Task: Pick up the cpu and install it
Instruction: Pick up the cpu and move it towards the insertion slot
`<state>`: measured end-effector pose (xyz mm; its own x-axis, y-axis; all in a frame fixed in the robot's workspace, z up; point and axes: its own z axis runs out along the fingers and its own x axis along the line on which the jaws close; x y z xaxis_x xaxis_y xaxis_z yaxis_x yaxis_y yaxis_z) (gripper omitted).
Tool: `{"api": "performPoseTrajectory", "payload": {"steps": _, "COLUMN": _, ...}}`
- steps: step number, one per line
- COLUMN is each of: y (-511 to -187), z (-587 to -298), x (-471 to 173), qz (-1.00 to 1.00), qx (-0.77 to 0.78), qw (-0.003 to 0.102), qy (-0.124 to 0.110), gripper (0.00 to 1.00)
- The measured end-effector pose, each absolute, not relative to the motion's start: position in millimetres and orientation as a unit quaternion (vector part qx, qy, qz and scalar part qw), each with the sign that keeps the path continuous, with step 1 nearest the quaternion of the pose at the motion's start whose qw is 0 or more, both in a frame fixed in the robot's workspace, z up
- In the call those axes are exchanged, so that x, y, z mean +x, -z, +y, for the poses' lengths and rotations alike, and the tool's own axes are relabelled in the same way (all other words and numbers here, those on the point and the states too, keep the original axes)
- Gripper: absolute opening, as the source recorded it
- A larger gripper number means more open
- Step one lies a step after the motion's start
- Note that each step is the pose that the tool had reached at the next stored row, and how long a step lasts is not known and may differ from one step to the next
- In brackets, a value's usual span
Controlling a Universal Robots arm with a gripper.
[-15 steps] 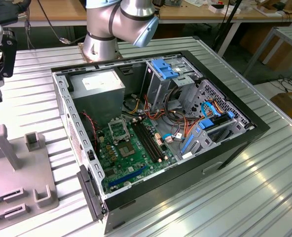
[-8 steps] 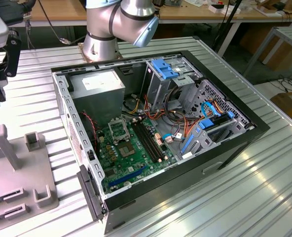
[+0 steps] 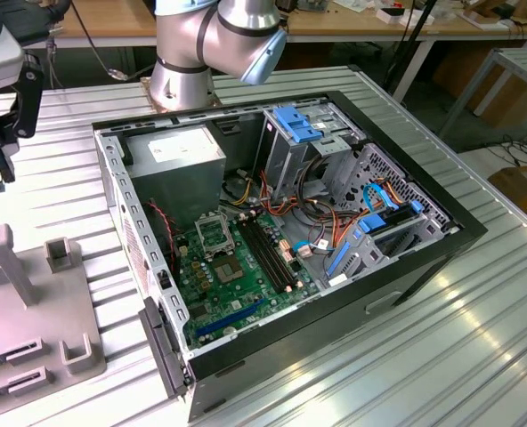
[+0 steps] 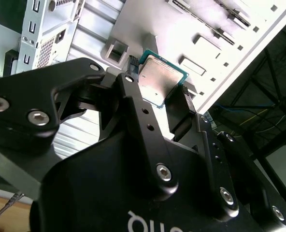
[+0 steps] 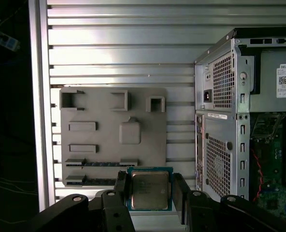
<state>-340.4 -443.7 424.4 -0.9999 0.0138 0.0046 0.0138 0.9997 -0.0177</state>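
the black two-fingered pincer (image 5: pixel 149 187) is shut narrow on the square green-edged cpu with a silver metal lid (image 5: pixel 149 192), a finger (image 5: pixel 120 186) pressed to each opposite side. below the pincer lies the flat grey plastic holder tray (image 5: pixel 92 113) on the ribbed metal table (image 5: pixel 133 58). the open black desktop computer case (image 5: pixel 225 145) stands well apart, off to one side.

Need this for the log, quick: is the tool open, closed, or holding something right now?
Tool: closed, holding the cpu, as both wrist views show.
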Motion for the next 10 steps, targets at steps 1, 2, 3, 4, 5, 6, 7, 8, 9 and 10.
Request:
{"api": "performPoseTrajectory", "payload": {"steps": 1, "y": -424.4, "z": -443.7, "x": -339.9, "qz": -1.0, "qx": -0.007, "qw": 0.002, "qy": -0.009, "gripper": 0.47}}
{"api": "performPoseTrajectory", "payload": {"steps": 2, "y": -424.3, "z": -443.7, "x": -339.5, "qz": -1.0, "qx": -0.007, "qw": 0.002, "qy": -0.009, "gripper": 0.47}}
{"api": "performPoseTrajectory", "payload": {"steps": 3, "y": -424.3, "z": -443.7, "x": -339.1, "qz": -1.0, "qx": -0.007, "qw": 0.002, "qy": -0.009, "gripper": 0.47}}
{"api": "performPoseTrajectory", "payload": {"steps": 4, "y": -424.4, "z": -443.7, "x": -338.3, "qz": -1.0, "qx": -0.007, "qw": 0.002, "qy": -0.009, "gripper": 0.47}}
{"api": "performPoseTrajectory", "payload": {"steps": 5, "y": -424.3, "z": -443.7, "x": -337.9, "qz": -1.0, "qx": -0.007, "qw": 0.002, "qy": -0.009, "gripper": 0.47}}
{"api": "performPoseTrajectory", "payload": {"steps": 6, "y": -424.3, "z": -443.7, "x": -337.5, "qz": -1.0, "qx": -0.007, "qw": 0.002, "qy": -0.009, "gripper": 0.47}}
{"api": "performPoseTrajectory", "payload": {"steps": 7, "y": -424.3, "z": -443.8, "x": -336.9, "qz": -1.0, "qx": -0.007, "qw": 0.002, "qy": -0.009, "gripper": 0.47}}
{"api": "performPoseTrajectory", "payload": {"steps": 8, "y": -424.3, "z": -443.7, "x": -336.5, "qz": -1.0, "qx": -0.007, "qw": 0.002, "qy": -0.009, "gripper": 0.47}}
{"api": "performPoseTrajectory", "payload": {"steps": 9, "y": -424.3, "z": -443.7, "x": -336.1, "qz": -1.0, "qx": -0.007, "qw": 0.002, "qy": -0.009, "gripper": 0.47}}
{"api": "performPoseTrajectory", "payload": {"steps": 10, "y": -424.4, "z": -443.7, "x": -335.6, "qz": -1.0, "qx": -0.007, "qw": 0.002, "qy": -0.009, "gripper": 0.47}}
